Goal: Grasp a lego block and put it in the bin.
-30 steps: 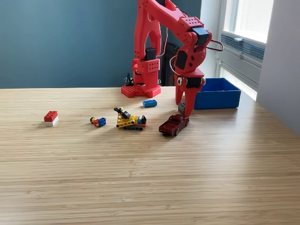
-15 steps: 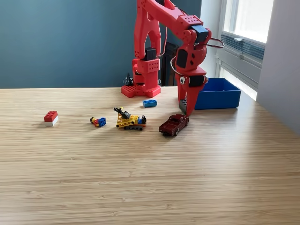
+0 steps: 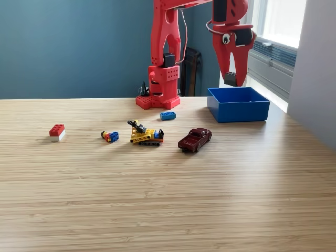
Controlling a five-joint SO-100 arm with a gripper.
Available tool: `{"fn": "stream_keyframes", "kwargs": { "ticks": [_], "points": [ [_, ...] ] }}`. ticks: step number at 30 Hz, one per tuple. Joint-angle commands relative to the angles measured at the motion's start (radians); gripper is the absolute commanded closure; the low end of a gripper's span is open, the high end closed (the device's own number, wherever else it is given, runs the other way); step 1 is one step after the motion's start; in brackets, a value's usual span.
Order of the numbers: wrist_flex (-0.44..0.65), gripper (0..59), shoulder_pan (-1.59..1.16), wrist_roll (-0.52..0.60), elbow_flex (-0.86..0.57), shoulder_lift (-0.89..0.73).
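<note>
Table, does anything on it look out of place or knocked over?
Nothing is spilled or damaged. One oddity: a dark red toy car sits among the lego pieces near the yellow lego vehicle. The gripper holds a dark block above the bin.

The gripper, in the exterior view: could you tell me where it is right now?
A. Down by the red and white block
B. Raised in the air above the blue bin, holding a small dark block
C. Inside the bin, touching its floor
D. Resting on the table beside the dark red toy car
B: the gripper hangs above the blue bin, clear of its rim, with a small dark block between its fingers.
</note>
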Motion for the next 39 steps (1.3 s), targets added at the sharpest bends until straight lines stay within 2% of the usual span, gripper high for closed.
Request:
{"fn": "stream_keyframes", "kwargs": {
  "ticks": [1, 10, 17, 27, 32, 34, 37, 39],
  "points": [
    [0.032, 58.5, -0.126, 0.002, -0.052, 0.049],
    [0.032, 58.5, -0.373, 0.008, 0.054, 0.049],
    [0.026, 58.5, -0.387, -0.018, 0.098, 0.038],
    [0.025, 58.5, -0.402, -0.015, 0.074, -0.192],
    [0.025, 58.2, -0.422, -0.025, 0.054, -0.249],
    [0.028, 53.0, -0.426, -0.034, 0.048, -0.256],
    [0.029, 36.3, -0.431, -0.051, 0.043, -0.256],
    [0.031, 31.7, -0.434, -0.055, 0.041, -0.255]
  ]
}}
